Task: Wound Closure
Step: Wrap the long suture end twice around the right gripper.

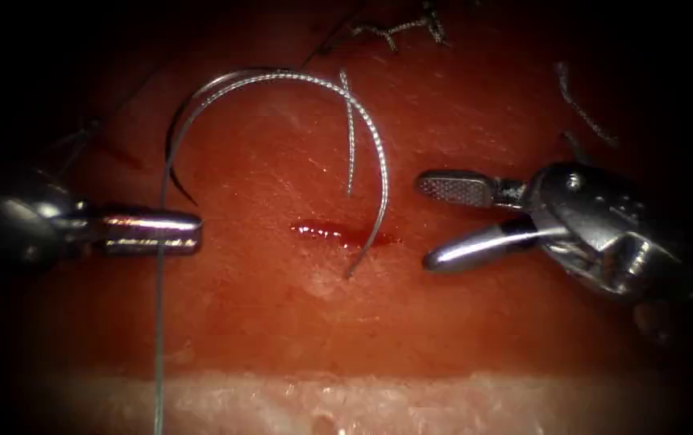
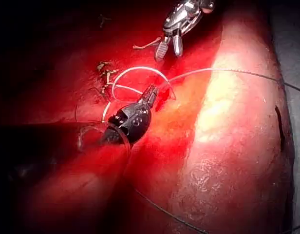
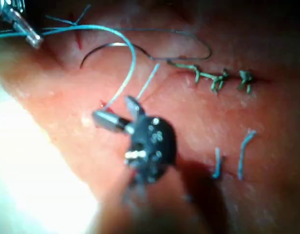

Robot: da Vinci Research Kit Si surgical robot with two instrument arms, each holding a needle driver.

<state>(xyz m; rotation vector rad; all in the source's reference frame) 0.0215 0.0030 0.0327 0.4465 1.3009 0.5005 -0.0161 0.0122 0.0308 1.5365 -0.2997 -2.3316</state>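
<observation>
The tissue [image 1: 459, 322] has a short cut [image 1: 338, 234] wet with red fluid. My left tool [image 1: 195, 232] lies left of the cut, jaws shut on the thread [image 1: 159, 322], which runs down to the tissue's front edge. From there the thread arches high over the tissue [image 1: 298, 77] and enters it just below the cut [image 1: 352, 270]. The curved needle [image 1: 174, 153] lies free on the tissue left of the cut, above the left tool, held by neither tool. My right tool [image 1: 425, 221] sits right of the cut, jaws open and empty, also seen close up [image 3: 111, 109].
Knotted stitches with cut tails [image 1: 403, 28] lie along the far end of the wound line, green knots [image 3: 213, 78] in the right wrist view. Loose thread ends [image 1: 584, 113] lie at the far right. The pale fatty front edge [image 1: 379, 403] of the tissue is near.
</observation>
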